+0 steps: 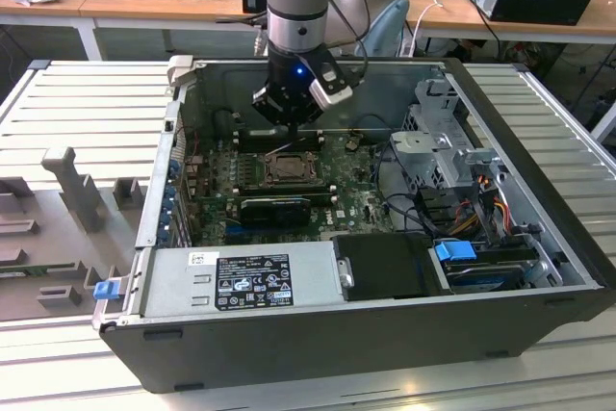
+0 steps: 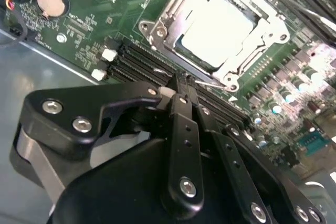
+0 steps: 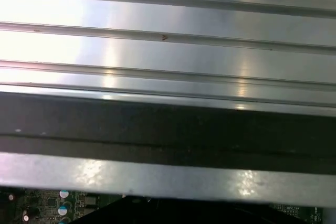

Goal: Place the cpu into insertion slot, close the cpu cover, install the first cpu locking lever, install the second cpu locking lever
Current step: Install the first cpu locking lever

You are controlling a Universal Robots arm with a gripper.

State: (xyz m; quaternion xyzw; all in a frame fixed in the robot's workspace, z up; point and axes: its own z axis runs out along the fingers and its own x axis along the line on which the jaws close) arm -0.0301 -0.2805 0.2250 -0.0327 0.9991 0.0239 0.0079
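Fingers (image 2: 182, 124) pressed together, my gripper (image 1: 288, 120) hangs at twelve o'clock of the insertion slot (image 1: 288, 168) in the exterior view; cpu cover (image 2: 168, 24) lies shut over the seated cpu (image 2: 215, 30).

An open computer case (image 1: 337, 344) lies on a ribbed metal table (image 1: 87, 103) — a grey power supply (image 1: 241, 281) along its near wall, a coin battery (image 2: 52, 1) on the green board (image 2: 100, 3).

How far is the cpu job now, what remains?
Seemingly done: the cpu lies in the insertion slot, and the cpu cover is down over it. In hand: the shut gripper hangs beside the socket's corner, near a thin wire lever. Left: I cannot tell whether either lever is latched.
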